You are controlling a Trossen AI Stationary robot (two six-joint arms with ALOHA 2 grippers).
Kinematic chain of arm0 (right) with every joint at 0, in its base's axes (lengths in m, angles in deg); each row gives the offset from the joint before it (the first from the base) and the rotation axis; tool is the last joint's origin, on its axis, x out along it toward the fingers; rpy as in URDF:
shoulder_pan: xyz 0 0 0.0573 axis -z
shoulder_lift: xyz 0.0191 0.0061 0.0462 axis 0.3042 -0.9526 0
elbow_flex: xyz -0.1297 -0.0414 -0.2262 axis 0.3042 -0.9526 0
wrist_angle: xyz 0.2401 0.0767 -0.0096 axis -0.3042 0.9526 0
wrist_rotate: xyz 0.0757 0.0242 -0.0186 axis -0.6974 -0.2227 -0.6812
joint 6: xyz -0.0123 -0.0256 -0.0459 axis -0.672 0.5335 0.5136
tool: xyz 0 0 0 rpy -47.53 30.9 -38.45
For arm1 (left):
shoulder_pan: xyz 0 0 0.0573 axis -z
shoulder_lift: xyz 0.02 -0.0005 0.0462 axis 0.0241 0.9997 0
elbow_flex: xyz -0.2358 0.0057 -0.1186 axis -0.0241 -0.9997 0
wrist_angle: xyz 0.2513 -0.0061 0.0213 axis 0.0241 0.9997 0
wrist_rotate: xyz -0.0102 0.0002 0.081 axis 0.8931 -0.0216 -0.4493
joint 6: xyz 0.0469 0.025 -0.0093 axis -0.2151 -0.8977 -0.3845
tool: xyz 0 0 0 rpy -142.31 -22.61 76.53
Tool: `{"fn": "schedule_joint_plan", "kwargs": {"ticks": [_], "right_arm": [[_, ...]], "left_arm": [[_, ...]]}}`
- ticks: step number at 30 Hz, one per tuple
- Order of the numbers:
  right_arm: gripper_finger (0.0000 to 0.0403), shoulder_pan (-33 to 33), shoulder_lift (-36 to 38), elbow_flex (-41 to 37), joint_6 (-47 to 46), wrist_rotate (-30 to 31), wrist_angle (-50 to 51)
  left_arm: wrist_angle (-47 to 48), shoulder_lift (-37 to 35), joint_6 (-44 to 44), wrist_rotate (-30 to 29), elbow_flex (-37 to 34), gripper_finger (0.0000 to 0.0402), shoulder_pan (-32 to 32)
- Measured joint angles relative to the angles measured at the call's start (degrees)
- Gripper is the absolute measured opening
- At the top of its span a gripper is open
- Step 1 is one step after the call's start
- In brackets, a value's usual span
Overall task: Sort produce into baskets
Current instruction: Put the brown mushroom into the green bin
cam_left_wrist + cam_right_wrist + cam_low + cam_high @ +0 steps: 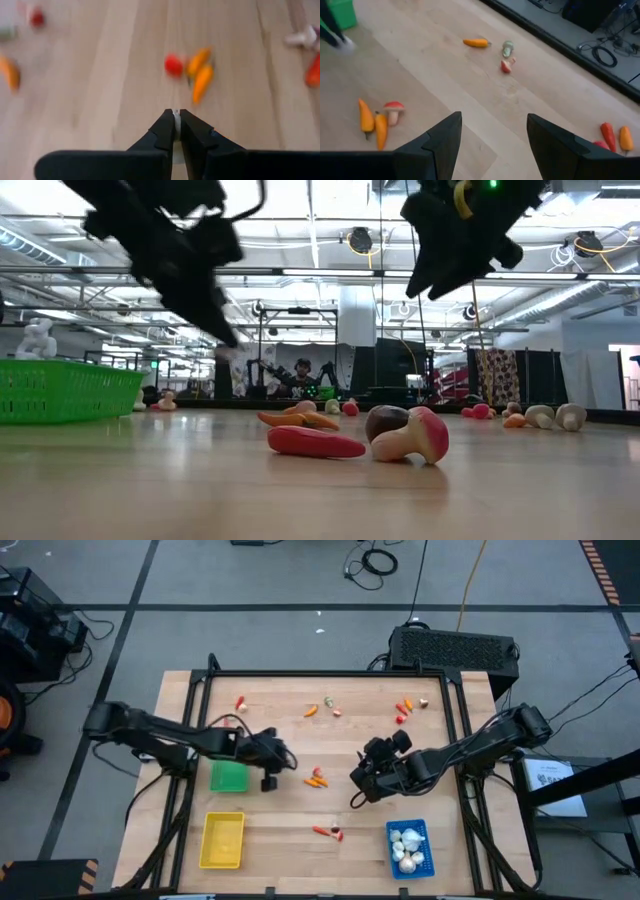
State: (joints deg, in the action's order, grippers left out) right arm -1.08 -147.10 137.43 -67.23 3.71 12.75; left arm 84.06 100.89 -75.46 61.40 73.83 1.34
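From my remote station: the pale wooden bench (pixel 290 810) sits on a grey floor (pixel 250 580) crossed by dark lines. Behind its far edge stands a black box (pixel 452 648), with cables (pixel 375 560) coiled beyond it. White papers (pixel 556 780) lie off the bench's right side.

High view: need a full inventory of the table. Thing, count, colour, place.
baskets: three; green basket and yellow basket on the left, blue basket near right
garlic bulbs: several, white, in the blue basket
centre cluster: two orange pieces, one red-capped, mid-table
near group: red piece, dark mushroom and red-capped mushroom, between the yellow and blue baskets
far pieces: about eight, red, orange, pale, scattered along the far side
black box: one, beyond the far edge
left gripper: fingers shut on a small white piece, beside the green basket
right gripper: fingers open, empty, right of centre
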Motion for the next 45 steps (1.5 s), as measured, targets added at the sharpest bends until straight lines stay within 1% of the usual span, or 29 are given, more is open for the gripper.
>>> {"fn": "schedule_joint_plan", "kwargs": {"ticks": [3, 7, 9, 12, 19, 23, 31, 40, 45], "right_arm": [[0.0215, 0.0, 0.0, -0.3, -2.2, -0.2, -0.1], [0.0215, -0.1, 0.0, -0.3, -1.9, -0.4, -3.8], [0.0215, -0.2, 0.0, -0.3, -0.8, -1.7, -6.0], [0.0215, -0.2, 0.0, -0.3, 0.9, -3.0, -8.9], [0.0215, -0.6, 0.0, -0.3, 1.0, -3.0, -10.2], [0.0215, -1.6, 0.0, -0.3, 0.9, -3.0, -10.2], [0.0215, -2.3, 0.0, -0.3, 0.9, -3.0, -10.3], [0.0215, -2.3, 0.0, -0.3, 1.0, -3.0, -10.2], [0.0215, -2.3, 0.0, -0.3, 1.1, -3.0, -10.2]], "left_arm": [[13.2, -5.2, 5.4, -1.8, 0.0, 0.0028, 1.7], [25.4, -10.2, 12.2, -9.3, -0.1, 0.0029, 4.8], [29.8, -11.7, 15.8, -12.6, -0.1, 0.0029, 6.1], [35.1, -13.2, 21.4, -15.9, -0.1, 0.0029, 8.1], [43.4, -13.7, 33.1, -19.5, -0.1, 0.0029, 11.9], [44.5, -13.5, 36.9, -19.8, -0.2, 0.0029, 12.7], [44.3, -13.5, 37.1, -22.5, -0.2, 0.0029, 12.8], [44.4, -13.5, 36.7, -22.7, -0.4, 0.0029, 12.8], [44.2, -13.5, 37.2, -22.0, -3.2, 0.0031, 12.8]]}}
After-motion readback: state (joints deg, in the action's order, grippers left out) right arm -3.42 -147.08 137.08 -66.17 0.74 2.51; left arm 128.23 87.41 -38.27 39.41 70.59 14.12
